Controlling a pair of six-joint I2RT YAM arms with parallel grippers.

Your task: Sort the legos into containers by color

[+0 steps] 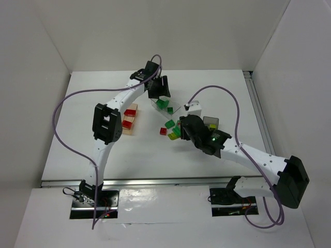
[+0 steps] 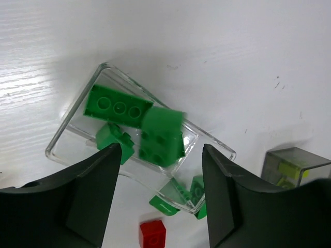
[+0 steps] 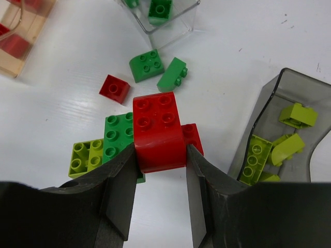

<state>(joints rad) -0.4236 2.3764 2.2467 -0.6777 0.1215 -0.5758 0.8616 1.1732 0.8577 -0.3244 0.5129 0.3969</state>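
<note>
My left gripper [image 2: 161, 155] hangs open over the clear container [image 2: 67, 119], seen from above as [image 1: 164, 106]. A blurred green lego [image 2: 161, 137] is loose below its jaws, over three more green legos [image 2: 116, 107] inside. My right gripper [image 3: 161, 155] is shut on a red lego [image 3: 158, 132] well above a pile of a green lego [image 3: 120, 135], a yellow-green lego [image 3: 85, 155] and a second red one [image 3: 192, 135]. The dark grey container [image 3: 264, 113] holds yellow-green legos [image 3: 297, 114]. The tan container [image 1: 130, 119] holds red ones.
Loose on the table between the tubs lie a small red lego [image 3: 114, 89] and two green legos [image 3: 146, 65]. The dark grey tub [image 1: 211, 123] is right of my right gripper [image 1: 181, 132]. Grey walls close in the table on three sides.
</note>
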